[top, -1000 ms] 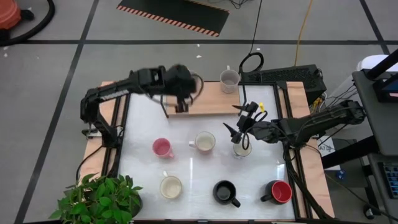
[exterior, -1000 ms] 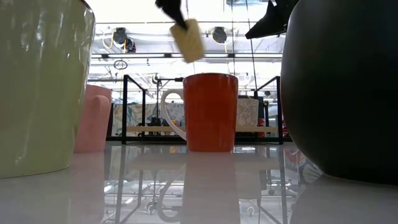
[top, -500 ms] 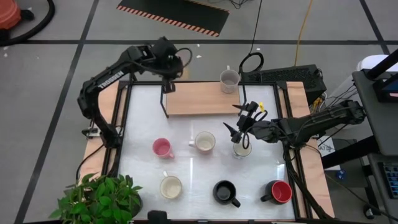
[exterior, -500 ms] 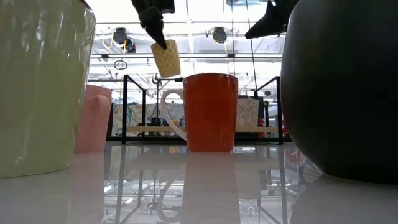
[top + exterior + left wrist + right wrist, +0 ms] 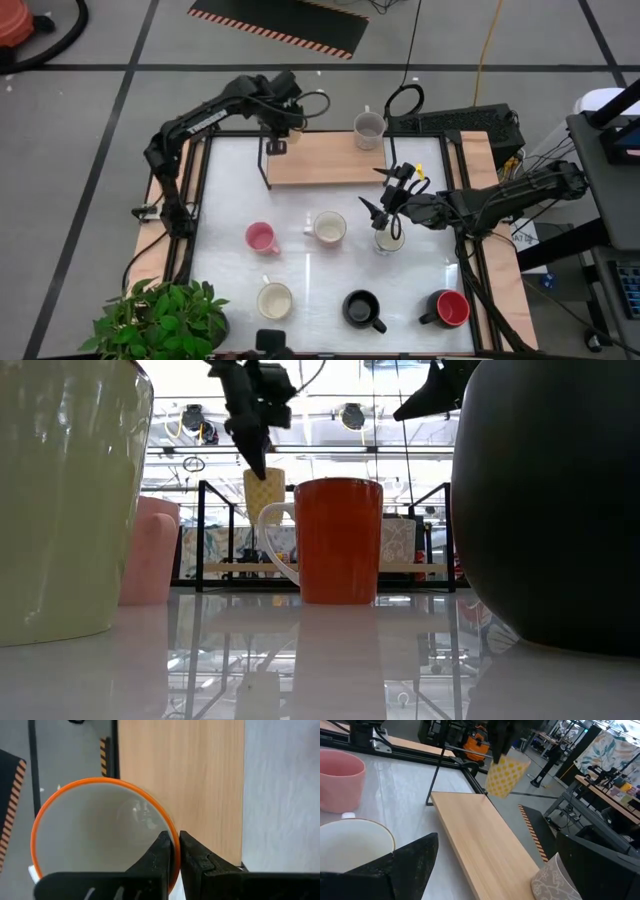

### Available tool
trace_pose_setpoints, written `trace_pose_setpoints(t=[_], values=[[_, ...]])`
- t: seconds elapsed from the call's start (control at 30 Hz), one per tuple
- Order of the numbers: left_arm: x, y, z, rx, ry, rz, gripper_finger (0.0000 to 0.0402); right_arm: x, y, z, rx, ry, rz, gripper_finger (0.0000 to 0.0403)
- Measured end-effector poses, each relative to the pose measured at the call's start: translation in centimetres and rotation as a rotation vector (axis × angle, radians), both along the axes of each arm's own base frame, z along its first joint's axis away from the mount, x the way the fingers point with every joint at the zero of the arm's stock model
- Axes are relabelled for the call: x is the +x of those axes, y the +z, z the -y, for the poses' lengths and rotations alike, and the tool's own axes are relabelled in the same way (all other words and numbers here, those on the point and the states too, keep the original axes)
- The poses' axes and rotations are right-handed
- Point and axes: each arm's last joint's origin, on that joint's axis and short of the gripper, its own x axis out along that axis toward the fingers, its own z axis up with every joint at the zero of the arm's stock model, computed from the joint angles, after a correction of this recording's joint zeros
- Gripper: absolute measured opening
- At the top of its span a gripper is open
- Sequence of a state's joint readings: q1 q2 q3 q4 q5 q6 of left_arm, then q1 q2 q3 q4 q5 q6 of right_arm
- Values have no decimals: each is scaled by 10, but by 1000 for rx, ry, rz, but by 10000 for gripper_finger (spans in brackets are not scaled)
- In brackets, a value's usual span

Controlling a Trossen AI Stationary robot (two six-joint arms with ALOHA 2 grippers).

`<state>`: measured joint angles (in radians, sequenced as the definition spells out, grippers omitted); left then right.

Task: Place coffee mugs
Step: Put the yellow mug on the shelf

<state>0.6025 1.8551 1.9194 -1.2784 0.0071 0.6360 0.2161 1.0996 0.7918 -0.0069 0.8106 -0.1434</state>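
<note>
My left gripper (image 5: 280, 133) hangs over the left end of the wooden shelf (image 5: 340, 158), shut on a yellow-patterned mug with an orange rim (image 5: 264, 495). My right gripper (image 5: 385, 207) stands open high over a cream mug (image 5: 391, 241) at the table's right-middle; I see no touch. A grey mug (image 5: 369, 128) stands on the shelf's right end. On the table stand a pink mug (image 5: 261, 238), three cream mugs (image 5: 329, 228) (image 5: 275, 300), a black mug (image 5: 361, 309) and a red-and-black mug (image 5: 449, 308). My left gripper holds the yellow mug by its orange rim (image 5: 171, 831), one finger inside the mug (image 5: 161, 854) and one outside (image 5: 194, 861). The fingers come from above, pointing down. The mug hangs upright below them, clear of the shelf.
A green potted plant (image 5: 160, 318) fills the near-left corner. A black metal frame (image 5: 266, 160) carries the shelf and runs along the table's sides. In the low view a reddish mug (image 5: 338, 540) stands in front of the shelf. The shelf's middle is bare wood.
My left gripper carried the yellow mug from over the shelf toward the table's far-left, then came back a little and went down over the shelf's left end. The mug, tilted a second ago, now hangs upright and lower. The right arm kept still.
</note>
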Motion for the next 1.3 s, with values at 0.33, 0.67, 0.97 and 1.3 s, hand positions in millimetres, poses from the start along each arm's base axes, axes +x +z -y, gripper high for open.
trace_pose_setpoints(t=[0.33,0.67,0.97,1.3], values=[[13,-38,-23,-14,62,-110,37,-1,-2,0,6,-2,-12,394],[6,-48,-41,-47,153,-119,40,-2,-5,0,29,-13,-31,394],[5,-49,-41,-55,154,-125,41,-3,-7,1,37,-17,-39,394],[2,-50,-41,-79,209,-136,42,-3,-6,1,38,-17,-37,394]])
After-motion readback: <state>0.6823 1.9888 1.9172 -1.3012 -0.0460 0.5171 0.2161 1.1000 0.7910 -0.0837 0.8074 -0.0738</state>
